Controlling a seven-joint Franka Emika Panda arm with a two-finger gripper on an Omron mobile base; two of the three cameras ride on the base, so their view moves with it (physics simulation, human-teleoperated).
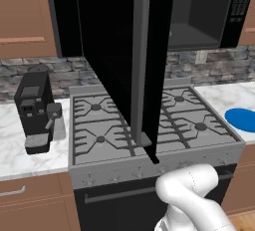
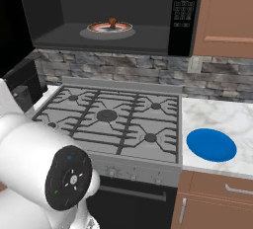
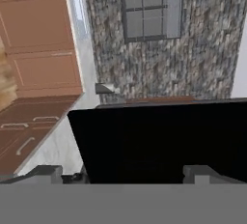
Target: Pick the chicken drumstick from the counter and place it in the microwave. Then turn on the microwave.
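Microwave (image 2: 106, 16) mounted above the gas stove (image 2: 113, 119), its door (image 1: 124, 60) swung fully open; in the left base view the door projects toward the camera edge-on, with the long grey bar handle (image 1: 141, 60) running down its front edge. The grey interior is exposed in the right base view, where a plate (image 2: 109, 27) sits on the round turntable with a small brown item, apparently the chicken drumstick (image 2: 112, 22), lying on it; the item is too small to identify with certainty. The button panel (image 2: 184, 6) occupies the right edge of the appliance.

White marble counter (image 2: 225, 117) to the right of the stove, carrying a flat blue round piece (image 2: 211, 144). On the counter section left of the stove stands a black coffee machine (image 1: 34, 110). A stone-patterned backsplash (image 2: 123, 72) runs behind the stove, and brown wooden cabinets (image 2: 227, 16) flank the microwave.

Hand view: the gripper (image 3: 125, 174) has its two grey fingertips (image 3: 46, 172) set wide apart with nothing between them; just beyond them lies a broad black surface, with the stone wall and brown drawer fronts (image 3: 41, 71) farther off. The white arm (image 1: 191, 195) rises in the foreground of both base views
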